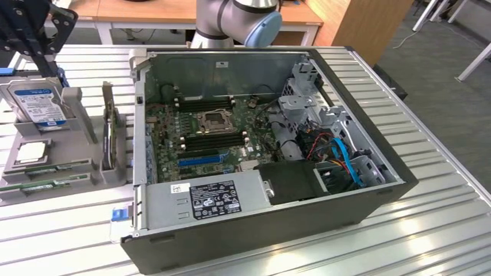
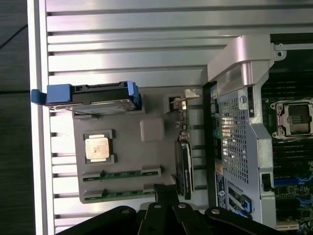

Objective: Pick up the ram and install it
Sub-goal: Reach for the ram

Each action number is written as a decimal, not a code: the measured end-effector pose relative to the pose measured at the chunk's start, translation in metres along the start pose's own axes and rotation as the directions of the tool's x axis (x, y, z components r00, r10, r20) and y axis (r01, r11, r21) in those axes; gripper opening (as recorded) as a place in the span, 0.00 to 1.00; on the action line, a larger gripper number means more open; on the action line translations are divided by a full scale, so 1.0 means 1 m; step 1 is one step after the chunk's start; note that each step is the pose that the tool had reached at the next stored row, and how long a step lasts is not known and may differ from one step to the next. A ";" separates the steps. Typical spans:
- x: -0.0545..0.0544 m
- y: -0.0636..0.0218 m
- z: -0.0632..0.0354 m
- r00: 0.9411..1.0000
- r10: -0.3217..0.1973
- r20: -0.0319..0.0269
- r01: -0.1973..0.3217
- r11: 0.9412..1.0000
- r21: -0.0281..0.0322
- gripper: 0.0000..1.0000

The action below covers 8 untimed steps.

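Two green ram sticks [image 1: 48, 169] [image 1: 42, 185] lie flat in slots at the near end of a grey parts tray [image 1: 77, 172], at the exterior view's left. The wrist view shows them as thin green strips [image 2: 122, 174] [image 2: 117, 195] on the tray [image 2: 151, 129]. My black gripper [image 1: 38, 43] hangs high above the tray's far end, over the hard drive. Its fingers meet, shut on nothing, and their tip [image 2: 166, 190] overlaps the tray edge beside the sticks. The open computer case [image 1: 383, 190] holds the motherboard with long black memory slots [image 1: 215, 141].
On the tray stand a silver hard drive with a blue label [image 1: 38, 106], a CPU chip [image 1: 31, 150] and an upright card [image 1: 111, 138]. The case's power supply [image 1: 207, 198] and drive cage [image 1: 307, 115] flank the motherboard. The slatted metal table [image 1: 429, 230] surrounds the case.
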<state>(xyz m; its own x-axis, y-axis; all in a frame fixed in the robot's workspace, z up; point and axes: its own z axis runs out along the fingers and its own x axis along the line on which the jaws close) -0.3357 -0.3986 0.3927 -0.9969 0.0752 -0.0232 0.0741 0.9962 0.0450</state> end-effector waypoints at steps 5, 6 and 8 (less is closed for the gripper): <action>0.009 -0.0007 -0.0002 1.000 0.000 0.000 0.000 1.000 0.000 0.10; 0.011 -0.0008 -0.0002 1.000 0.000 0.000 0.000 1.000 0.000 0.10; 0.014 -0.0010 -0.0003 1.000 0.000 0.000 0.000 1.000 0.000 0.10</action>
<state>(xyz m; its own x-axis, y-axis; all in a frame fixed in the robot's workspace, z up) -0.3498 -0.3986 0.3927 -0.9969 0.0753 -0.0233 0.0742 0.9962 0.0451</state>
